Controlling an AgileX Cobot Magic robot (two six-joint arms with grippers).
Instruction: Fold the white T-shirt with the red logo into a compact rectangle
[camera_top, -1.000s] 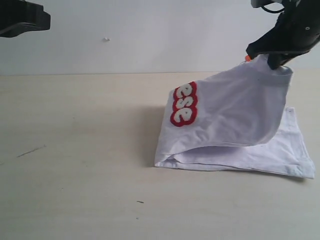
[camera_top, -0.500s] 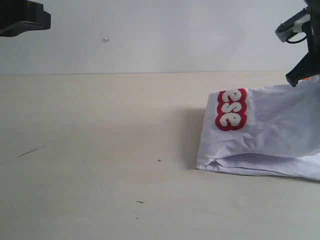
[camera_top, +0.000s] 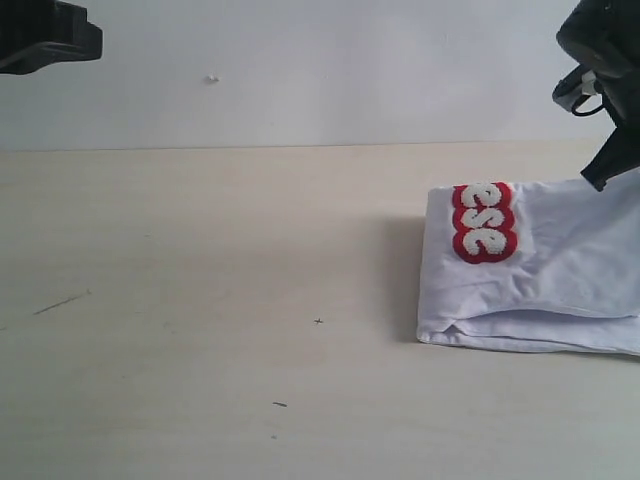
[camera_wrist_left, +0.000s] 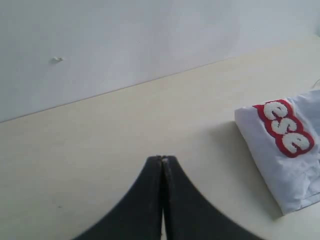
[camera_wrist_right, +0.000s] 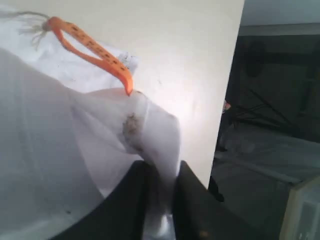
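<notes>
Right wrist view: the right gripper (camera_wrist_right: 160, 200) pinches a fold of the white T-shirt (camera_wrist_right: 50, 140) between its jaws; just beyond the tips lies the orange neck tag (camera_wrist_right: 95, 50). The left gripper (camera_wrist_left: 162, 165) is clenched, finger against finger, above the table (camera_wrist_left: 125, 130); well beyond it, the folded shirt shows the red logo (camera_wrist_left: 287, 131).

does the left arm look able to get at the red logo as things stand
Probably yes. The red logo lies face up at the white T-shirt's left edge, with only open table between it and the left gripper, which is shut and far off; whether it reaches that far is uncertain.
</notes>
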